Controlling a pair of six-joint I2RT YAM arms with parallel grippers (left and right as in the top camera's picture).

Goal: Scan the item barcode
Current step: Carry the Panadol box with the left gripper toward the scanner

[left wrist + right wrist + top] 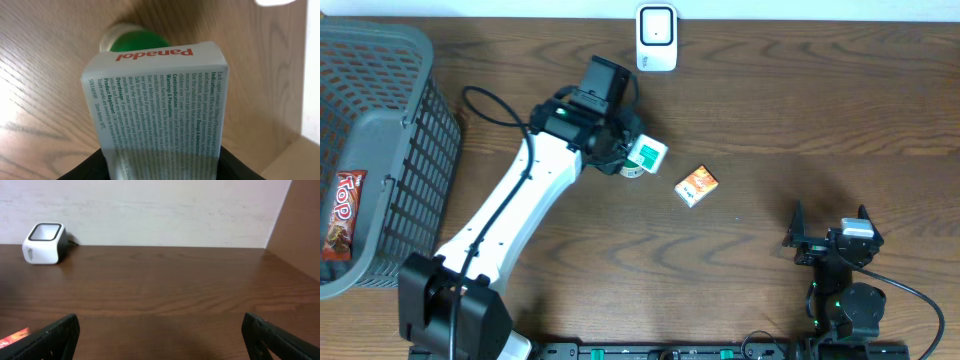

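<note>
Slipping is the risk I am seeing: the left gripper (pixel 162 170) is pinching only one end of the Panadol box (pixel 155 100), short of the scanner (pixel 657 37), so a turn could be swinging it into the green-capped container (pixel 132 40) just beyond. Its long axis is running straight out from the jaws, free end pointing away, printed face showing. The right gripper (pixel 828 238) is sitting spread wide, empty.

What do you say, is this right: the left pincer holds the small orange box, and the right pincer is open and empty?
Not quite. The left pincer holds the white Panadol box, as the left wrist view shows; the orange box lies on the table. The right pincer is open and empty.
</note>
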